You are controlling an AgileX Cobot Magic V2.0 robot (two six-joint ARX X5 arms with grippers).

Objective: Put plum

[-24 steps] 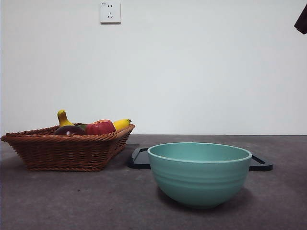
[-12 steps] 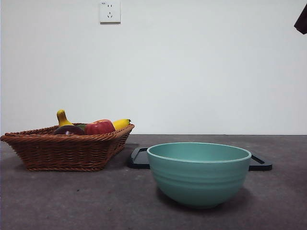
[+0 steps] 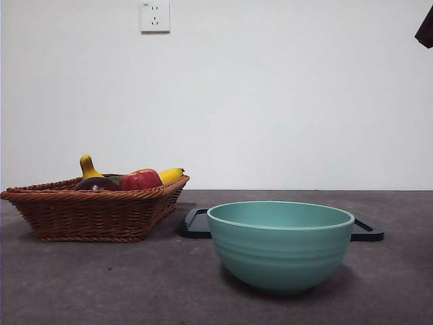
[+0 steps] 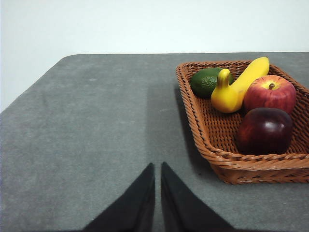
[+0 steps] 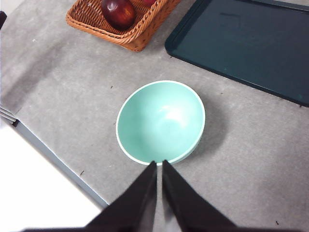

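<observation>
At the left of the grey table, a brown woven wicker basket holds the fruit. In it lies the plum, a smooth, glossy, dark maroon round fruit, resting against the basket's near wall; in the front view only its dark top shows above the rim. Just beside it sits a red apple with yellowish patches, touching or nearly touching the plum. A yellow curved banana lies beside the apple, and a dark green avocado rests in the basket's corner against the banana.

The left gripper hovers over bare table, off to one side of the basket and apart from it; its two black jaws are pressed together with only a thin slit between them, and they grasp nothing.

To the right of the basket, a dark flat rectangular tray lies on the table, mostly hidden behind a pale green round ceramic bowl that stands nearer the camera. The bowl is empty inside.

The right gripper hangs high above the near rim of the bowl, its black jaws likewise closed together and clenching nothing. In the front view, one arm shows only as a dark tip at the top right corner.
</observation>
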